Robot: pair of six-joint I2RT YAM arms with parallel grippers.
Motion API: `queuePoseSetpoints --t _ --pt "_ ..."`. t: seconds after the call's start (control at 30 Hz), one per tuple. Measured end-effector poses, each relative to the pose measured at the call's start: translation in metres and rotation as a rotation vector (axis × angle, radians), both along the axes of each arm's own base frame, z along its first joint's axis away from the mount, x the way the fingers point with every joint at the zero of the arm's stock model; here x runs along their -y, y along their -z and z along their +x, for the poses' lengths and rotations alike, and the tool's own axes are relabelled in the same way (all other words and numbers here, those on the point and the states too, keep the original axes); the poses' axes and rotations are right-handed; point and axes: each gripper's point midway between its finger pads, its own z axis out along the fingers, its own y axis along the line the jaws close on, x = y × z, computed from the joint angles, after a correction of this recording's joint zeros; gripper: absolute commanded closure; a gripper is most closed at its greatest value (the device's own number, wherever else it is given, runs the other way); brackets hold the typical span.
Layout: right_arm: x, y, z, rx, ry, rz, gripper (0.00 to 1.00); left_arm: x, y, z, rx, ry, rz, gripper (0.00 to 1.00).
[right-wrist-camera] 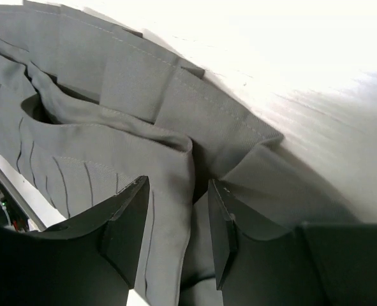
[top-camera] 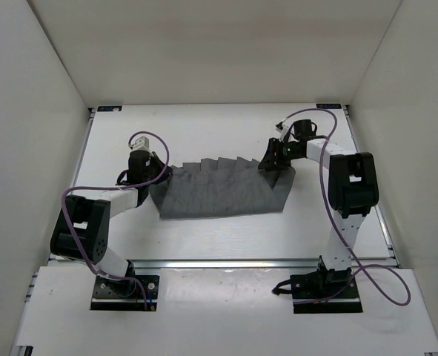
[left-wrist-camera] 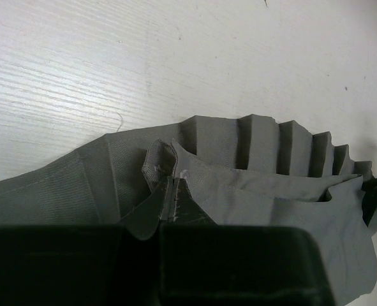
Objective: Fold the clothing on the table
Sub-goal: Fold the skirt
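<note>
You see the skirt (top-camera: 222, 189) lying across the middle of the desk (top-camera: 204, 130), between the two arms. Your left gripper (top-camera: 161, 172) is clamped on its left end. Your right gripper (right-wrist-camera: 178, 191) stands with jaws apart at the right end, a fold of the skirt between them.

Soft light up top, and I'm fighting glare on the right wrist.

I'm seeing the top view lit evenly from above, the white table (top-camera: 226, 237) reading clean, the arms (top-camera: 348, 185) throwing only faint shadows, the walls (top-camera: 33, 111) greying toward the corners. The left wrist view is coming through bright and sharp on the skirt (left-wrist-camera: 271, 191), while the left fingers (left-wrist-camera: 226, 268) are sitting as a black, featureless mass along the bottom. On the right wrist view the table is blowing out to pure white at upper right, the pleats are hiding deep shadow, and the right fingers (right-wrist-camera: 121, 229) are looking soft.
</note>
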Motion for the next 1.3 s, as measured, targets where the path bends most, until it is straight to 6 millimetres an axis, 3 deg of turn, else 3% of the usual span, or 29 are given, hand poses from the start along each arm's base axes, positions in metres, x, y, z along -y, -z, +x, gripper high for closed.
queuePoseSetpoints --t 0.17,0.3,0.43,0.6,0.73,0.83,1.1,1.3 --pt "-0.007 0.014 -0.001 -0.03 -0.029 0.018 0.63 0.0 0.0 0.0 0.0 0.002 -0.002 1.0" --pt "-0.013 0.019 -0.004 -0.044 -0.054 0.036 0.76 0.001 0.0 0.0 0.001 0.005 -0.003 1.0" --pt "-0.018 0.017 -0.005 -0.043 -0.074 0.06 0.97 0.002 -0.001 -0.001 0.0 0.012 -0.008 1.0" --pt "-0.02 0.011 -0.012 -0.024 -0.082 0.063 1.0 0.003 -0.009 -0.003 0.011 0.02 -0.014 1.0" --pt "-0.015 -0.017 -0.038 0.025 -0.08 0.055 1.0 0.004 -0.041 -0.011 0.074 0.026 -0.025 1.0" --pt "-0.011 -0.053 -0.061 0.115 -0.078 0.049 1.0 0.005 -0.076 -0.024 0.156 0.038 -0.04 1.0" --pt "0.001 -0.131 -0.119 0.343 -0.066 0.043 1.0 0.015 -0.159 -0.084 0.373 0.101 -0.098 1.0" --pt "0.008 -0.172 -0.152 0.445 -0.057 0.049 1.0 0.01 -0.196 -0.119 0.47 0.114 -0.129 1.0"
